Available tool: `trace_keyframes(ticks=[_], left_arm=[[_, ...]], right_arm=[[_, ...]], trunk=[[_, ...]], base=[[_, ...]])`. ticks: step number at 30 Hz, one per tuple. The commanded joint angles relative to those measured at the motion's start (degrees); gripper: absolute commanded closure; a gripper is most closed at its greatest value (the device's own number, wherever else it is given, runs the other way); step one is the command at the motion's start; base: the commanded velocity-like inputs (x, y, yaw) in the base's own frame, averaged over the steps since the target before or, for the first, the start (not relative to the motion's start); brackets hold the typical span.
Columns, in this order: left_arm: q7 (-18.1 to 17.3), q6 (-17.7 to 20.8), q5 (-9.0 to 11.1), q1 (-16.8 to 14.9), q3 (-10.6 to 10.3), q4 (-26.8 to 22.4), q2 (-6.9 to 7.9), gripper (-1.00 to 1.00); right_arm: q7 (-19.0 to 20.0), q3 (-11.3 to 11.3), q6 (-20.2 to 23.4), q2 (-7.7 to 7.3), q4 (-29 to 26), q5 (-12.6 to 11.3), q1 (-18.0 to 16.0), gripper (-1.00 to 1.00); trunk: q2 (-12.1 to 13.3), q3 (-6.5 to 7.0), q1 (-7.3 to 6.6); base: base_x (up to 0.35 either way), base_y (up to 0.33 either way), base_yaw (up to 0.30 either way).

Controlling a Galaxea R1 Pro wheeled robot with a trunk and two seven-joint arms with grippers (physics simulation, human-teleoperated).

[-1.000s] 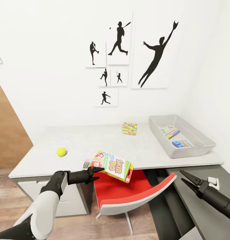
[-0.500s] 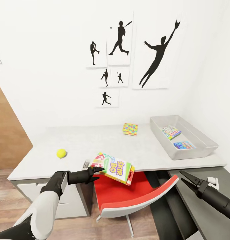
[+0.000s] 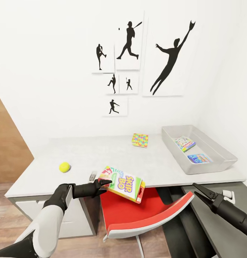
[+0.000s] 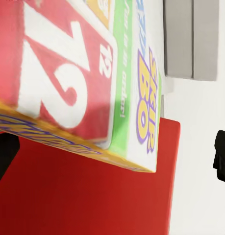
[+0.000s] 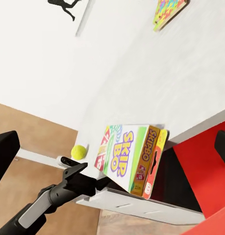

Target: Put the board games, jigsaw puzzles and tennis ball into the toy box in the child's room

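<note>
Grey toy box [image 3: 213,161]: 2 board games | left end effector [image 3: 104,186] pinching third board game [image 3: 122,182] | right end effector [image 3: 197,187] open

Skip-Bo board game [image 3: 122,183]: tilted, at desk [image 3: 101,154] front edge. Tennis ball [image 3: 64,167] and jigsaw puzzle [image 3: 139,140]: on desk. Toy box [image 3: 213,145]: holds two board games.

skip-bo box [image 4: 87,73] cut off by picture's edge in left wrist view, print blurred. covers of two games [image 3: 191,150] in toy box [image 3: 209,168] too small to read. right fingers' [image 3: 200,190] gap wide.
</note>
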Motion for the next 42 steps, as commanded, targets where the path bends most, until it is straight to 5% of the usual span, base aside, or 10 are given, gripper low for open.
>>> trace_keyframes(ticks=[1,42], left_arm=[[-0.43,0.44,-0.60,-0.07,0.45,-0.09,-0.08,-1.00],[-0.44,0.31,-0.60,-0.07,0.45,-0.09,-0.08,-1.00]], right_arm=[[0.38,-0.08,0.28,0.00,0.00,0.29,-0.05,-1.00],[0.38,-0.08,0.28,0.00,0.00,0.29,-0.05,-1.00]], trunk=[[-0.04,-0.06,0.00],[-0.04,-0.06,0.00]], base=[[0.002,0.000,0.000],[0.000,-0.028,0.000]])
